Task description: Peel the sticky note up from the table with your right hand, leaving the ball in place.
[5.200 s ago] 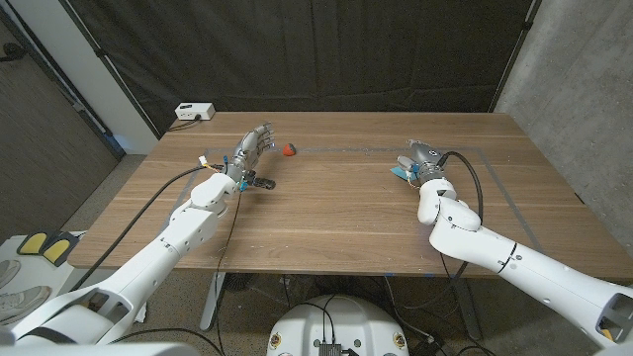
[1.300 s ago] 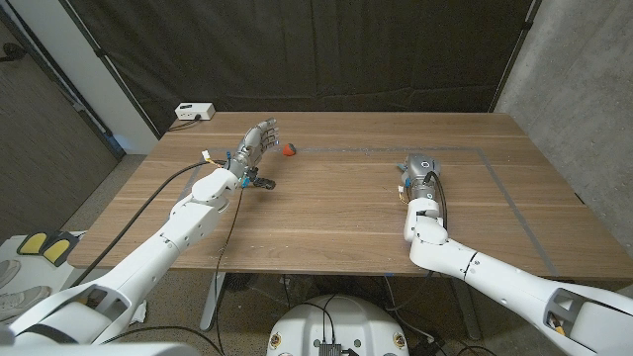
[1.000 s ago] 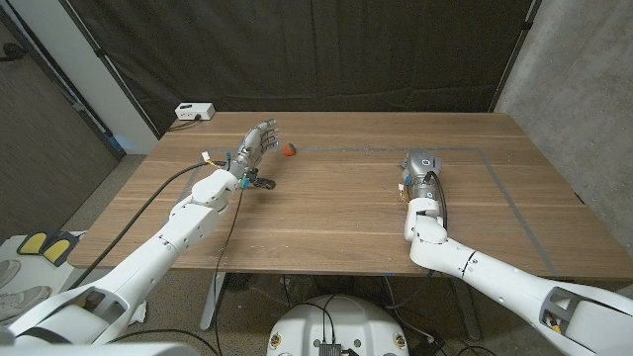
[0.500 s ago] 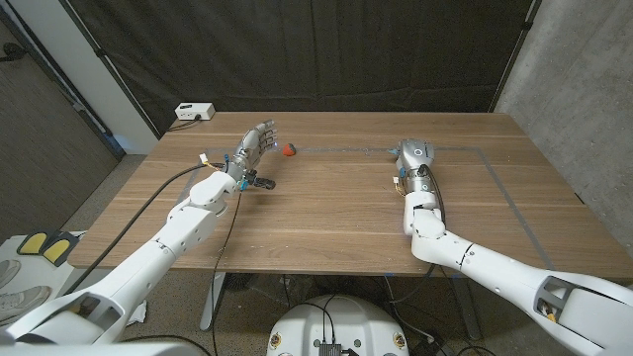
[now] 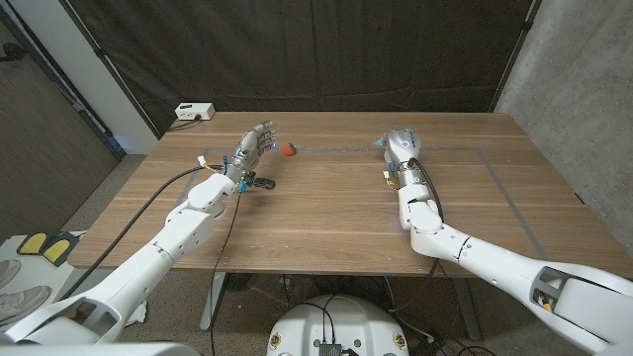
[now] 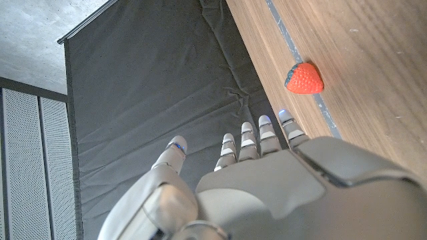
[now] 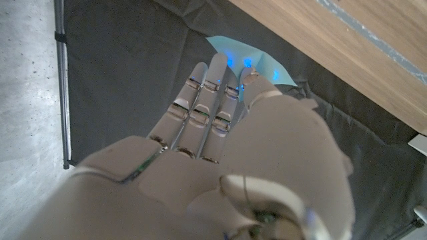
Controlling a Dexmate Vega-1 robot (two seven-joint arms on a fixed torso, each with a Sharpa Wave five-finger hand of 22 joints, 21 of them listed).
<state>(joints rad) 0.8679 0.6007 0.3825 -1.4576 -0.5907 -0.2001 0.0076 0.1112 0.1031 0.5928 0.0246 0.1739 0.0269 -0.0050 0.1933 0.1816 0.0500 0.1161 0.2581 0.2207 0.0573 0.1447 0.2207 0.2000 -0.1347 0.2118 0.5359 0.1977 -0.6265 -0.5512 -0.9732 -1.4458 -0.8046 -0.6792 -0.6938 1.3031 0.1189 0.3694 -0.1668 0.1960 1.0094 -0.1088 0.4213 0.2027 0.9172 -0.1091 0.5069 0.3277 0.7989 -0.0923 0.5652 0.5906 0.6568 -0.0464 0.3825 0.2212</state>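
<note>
The right hand [image 7: 220, 153] pinches the pale blue sticky note [image 7: 257, 63] by one edge; it looks thin, floppy, easily creased.

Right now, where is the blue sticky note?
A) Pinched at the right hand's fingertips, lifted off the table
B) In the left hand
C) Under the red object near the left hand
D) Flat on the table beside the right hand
A: in the right wrist view the sticky note sits at the fingertips of the right hand, seen against the dark curtain, clear of the table.
</note>
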